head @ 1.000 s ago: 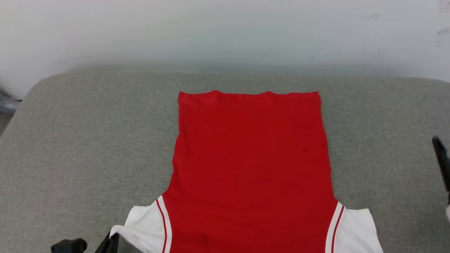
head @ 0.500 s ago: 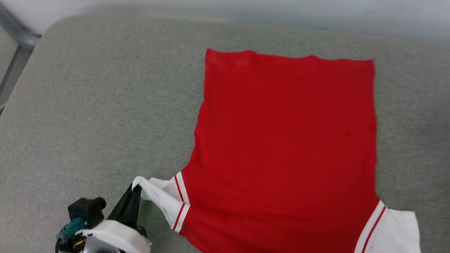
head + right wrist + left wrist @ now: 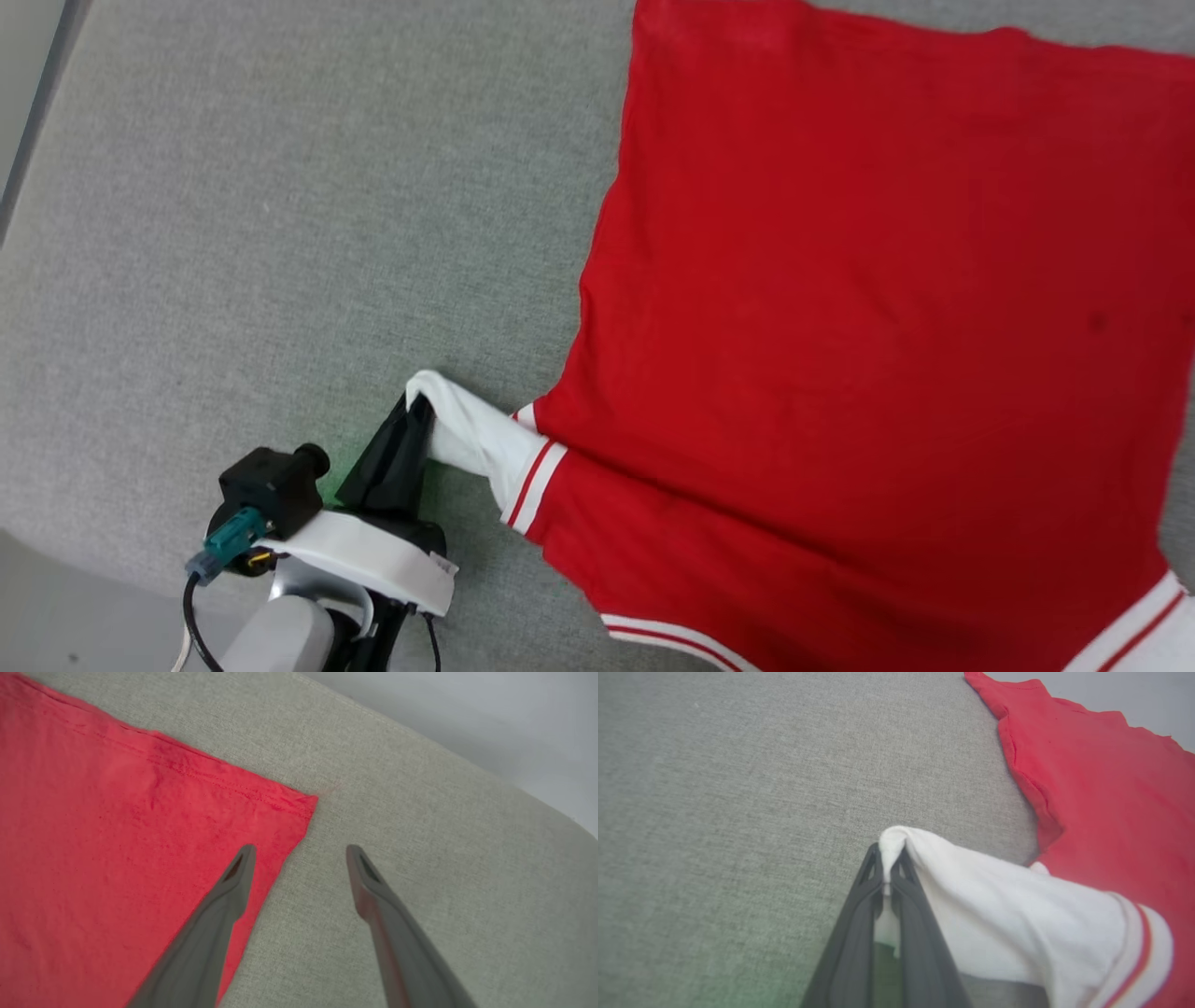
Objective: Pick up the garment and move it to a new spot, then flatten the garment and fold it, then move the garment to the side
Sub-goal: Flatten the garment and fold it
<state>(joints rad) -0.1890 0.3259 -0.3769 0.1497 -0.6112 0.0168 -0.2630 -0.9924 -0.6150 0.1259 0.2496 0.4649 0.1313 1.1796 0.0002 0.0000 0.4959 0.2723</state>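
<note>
The garment [image 3: 859,327] is a red shirt with white, red-striped sleeves, lying plain side up on the grey cushioned surface [image 3: 280,233]. Its left white sleeve [image 3: 476,439] is lifted and bunched, and my left gripper [image 3: 415,403] is shut on the tip of that sleeve [image 3: 896,842]. In the left wrist view the two dark fingers [image 3: 859,914] pinch the white cloth between them. My right gripper [image 3: 301,851] hovers open over the far right hem corner of the garment [image 3: 289,807], one finger above red cloth, the other above bare cushion.
The grey cushion has wide free room left of the garment. Its left edge [image 3: 37,121] borders a pale floor strip, and its near edge [image 3: 84,560] runs beside my left arm. A pale wall [image 3: 467,714] lies beyond the cushion's far side.
The head camera has tilted down and turned left, so the scene shifted up and right. My left gripper has moved the white sleeve a little lower and a short way across the cushion.
</note>
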